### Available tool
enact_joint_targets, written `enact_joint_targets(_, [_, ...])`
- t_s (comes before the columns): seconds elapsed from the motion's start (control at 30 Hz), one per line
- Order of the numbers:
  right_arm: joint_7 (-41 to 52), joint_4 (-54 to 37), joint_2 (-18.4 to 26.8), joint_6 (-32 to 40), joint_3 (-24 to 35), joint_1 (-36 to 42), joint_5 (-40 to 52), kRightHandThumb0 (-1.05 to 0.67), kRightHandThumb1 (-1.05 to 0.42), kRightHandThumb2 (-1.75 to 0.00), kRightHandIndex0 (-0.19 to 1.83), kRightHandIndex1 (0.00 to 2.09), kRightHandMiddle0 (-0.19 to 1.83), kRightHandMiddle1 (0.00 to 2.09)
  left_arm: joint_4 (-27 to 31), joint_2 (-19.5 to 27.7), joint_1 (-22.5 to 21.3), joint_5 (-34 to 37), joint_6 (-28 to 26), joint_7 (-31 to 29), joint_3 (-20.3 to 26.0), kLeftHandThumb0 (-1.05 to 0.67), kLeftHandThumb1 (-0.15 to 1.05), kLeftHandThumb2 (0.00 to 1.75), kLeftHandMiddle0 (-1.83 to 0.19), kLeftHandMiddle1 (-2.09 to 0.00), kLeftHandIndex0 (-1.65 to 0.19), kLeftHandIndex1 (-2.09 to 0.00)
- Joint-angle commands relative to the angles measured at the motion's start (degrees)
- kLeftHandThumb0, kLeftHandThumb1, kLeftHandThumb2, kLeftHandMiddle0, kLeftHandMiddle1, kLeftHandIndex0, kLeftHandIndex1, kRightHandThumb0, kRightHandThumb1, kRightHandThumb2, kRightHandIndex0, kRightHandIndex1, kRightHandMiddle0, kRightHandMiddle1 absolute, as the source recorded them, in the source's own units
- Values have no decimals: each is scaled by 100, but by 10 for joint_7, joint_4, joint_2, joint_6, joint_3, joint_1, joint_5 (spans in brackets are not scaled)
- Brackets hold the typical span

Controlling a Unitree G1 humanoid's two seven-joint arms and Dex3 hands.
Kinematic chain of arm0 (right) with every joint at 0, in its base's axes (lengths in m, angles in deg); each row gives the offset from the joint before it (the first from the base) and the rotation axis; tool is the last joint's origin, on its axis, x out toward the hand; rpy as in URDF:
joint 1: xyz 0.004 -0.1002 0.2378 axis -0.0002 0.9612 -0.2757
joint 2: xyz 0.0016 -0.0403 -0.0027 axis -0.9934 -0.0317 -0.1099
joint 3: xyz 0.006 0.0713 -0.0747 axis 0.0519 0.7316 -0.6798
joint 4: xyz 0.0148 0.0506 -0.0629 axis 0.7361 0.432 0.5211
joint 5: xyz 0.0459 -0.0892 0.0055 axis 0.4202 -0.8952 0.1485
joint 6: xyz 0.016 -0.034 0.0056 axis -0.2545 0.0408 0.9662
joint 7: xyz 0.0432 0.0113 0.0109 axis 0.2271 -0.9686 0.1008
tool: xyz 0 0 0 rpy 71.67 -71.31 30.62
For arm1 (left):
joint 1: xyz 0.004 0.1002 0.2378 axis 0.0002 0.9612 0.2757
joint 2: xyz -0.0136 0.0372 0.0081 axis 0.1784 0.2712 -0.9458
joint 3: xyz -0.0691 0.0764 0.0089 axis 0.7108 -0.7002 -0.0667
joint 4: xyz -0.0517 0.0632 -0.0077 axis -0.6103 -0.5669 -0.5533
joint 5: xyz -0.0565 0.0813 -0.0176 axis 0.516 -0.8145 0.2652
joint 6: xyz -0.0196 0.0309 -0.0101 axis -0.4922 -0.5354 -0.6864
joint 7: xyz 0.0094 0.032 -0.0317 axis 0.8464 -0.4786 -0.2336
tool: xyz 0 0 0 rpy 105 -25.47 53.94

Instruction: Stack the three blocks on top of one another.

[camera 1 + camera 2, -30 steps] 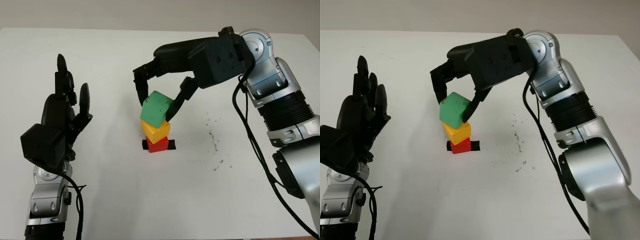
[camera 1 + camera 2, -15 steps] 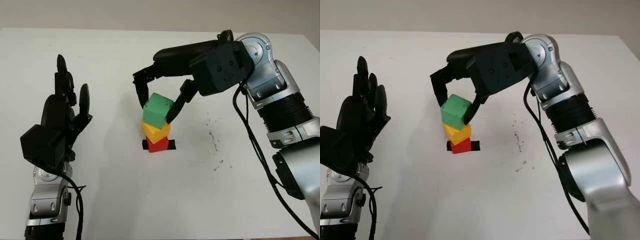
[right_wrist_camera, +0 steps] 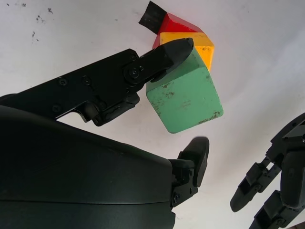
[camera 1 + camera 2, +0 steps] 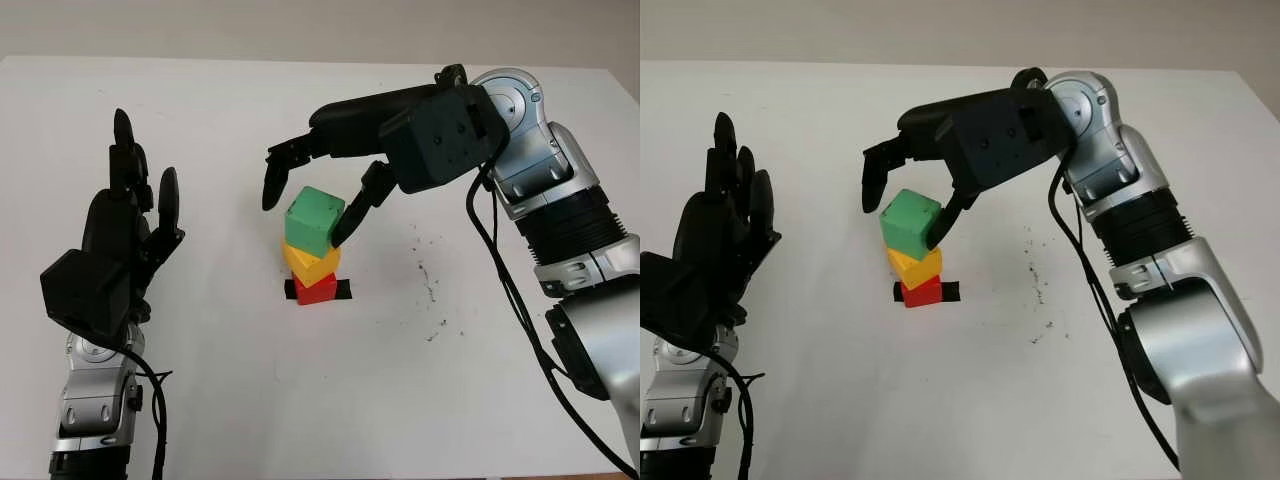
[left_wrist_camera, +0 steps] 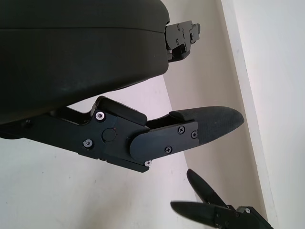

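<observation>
A red block (image 4: 316, 291) sits on a strip of black tape (image 4: 344, 290) in the middle of the white table. On it stands a yellow block (image 4: 312, 264), turned a little, and a green block (image 4: 316, 222) stands on top of that, slightly tilted. My right hand (image 4: 305, 208) hovers over the stack, open. Its thumb (image 3: 167, 53) touches the green block's (image 3: 186, 93) right side, while its other fingers (image 4: 272, 186) hang clear to the left of the block. My left hand (image 4: 120, 240) is raised at the left of the table, open, away from the stack.
The white table (image 4: 250, 400) runs to a far edge near the wall (image 4: 200, 58). Small dark specks (image 4: 430, 280) lie to the right of the stack. A black cable (image 4: 500, 270) hangs along my right arm.
The green block went from tilted in my right hand's grasp to sitting on the yellow block. The hand's fingers have swung away to the left; the thumb stays at the block. The left hand has not moved.
</observation>
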Motion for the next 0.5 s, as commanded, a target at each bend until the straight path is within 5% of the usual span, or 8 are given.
enact_joint_targets(0.0, [6, -11, 10, -3, -3, 1, -2, -65, -89, -6, -6, 0, 1, 32, 9, -5, 5, 3, 1, 1, -1, -77, 105, 65, 17, -5, 19, -1])
enact_joint_targets(0.37, [26, -10, 26, -21, 21, -4, 35, -88, -92, -6, -19, 0, -19, 1, 2, -3, 6, -3, 12, 3, -1, -77, 105, 64, 17, -5, 18, -4])
enact_joint_targets(0.47, [17, -38, 44, 22, 48, 3, 50, -97, -101, -12, -19, 0, -19, 0, 2, 3, 9, -6, 14, -3, -2, -76, 105, 66, 19, -5, 19, -3])
